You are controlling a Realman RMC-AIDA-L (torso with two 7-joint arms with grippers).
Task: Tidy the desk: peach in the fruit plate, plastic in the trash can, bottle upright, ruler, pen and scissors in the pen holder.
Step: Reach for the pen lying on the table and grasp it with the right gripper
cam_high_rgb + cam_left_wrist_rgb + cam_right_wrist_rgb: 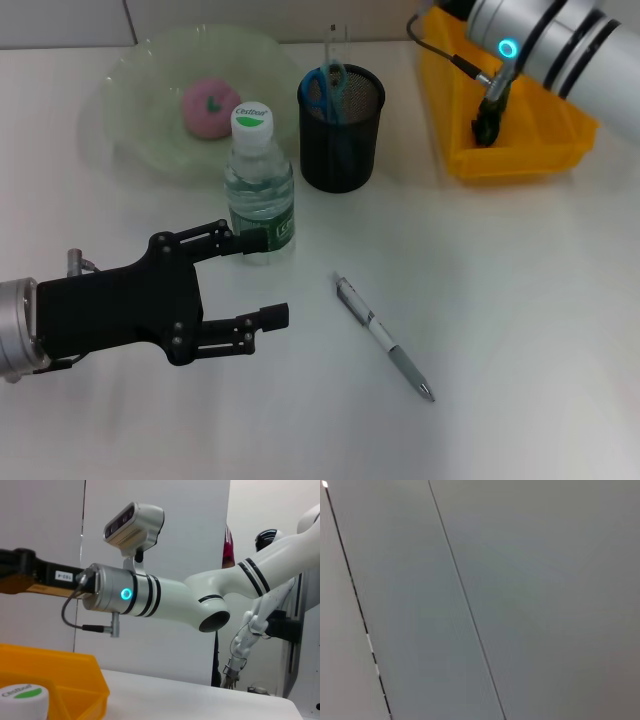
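A pink peach (210, 108) lies in the glass fruit plate (130, 100) at the back left. A clear water bottle (258, 190) with a white cap stands upright in front of the plate; its cap also shows in the left wrist view (22, 695). The black mesh pen holder (341, 140) holds blue-handled scissors (325, 88) and a clear ruler (338, 45). A silver pen (385, 338) lies flat on the table, right of centre. My left gripper (262, 280) is open and empty, just in front of the bottle. The bottle is plastic.
A yellow bin (510, 130) stands at the back right and also shows in the left wrist view (60, 675). My right arm (545, 40) hangs above it, its gripper past the picture's top edge. Only the gripper's black base shows in the left wrist view (20, 565).
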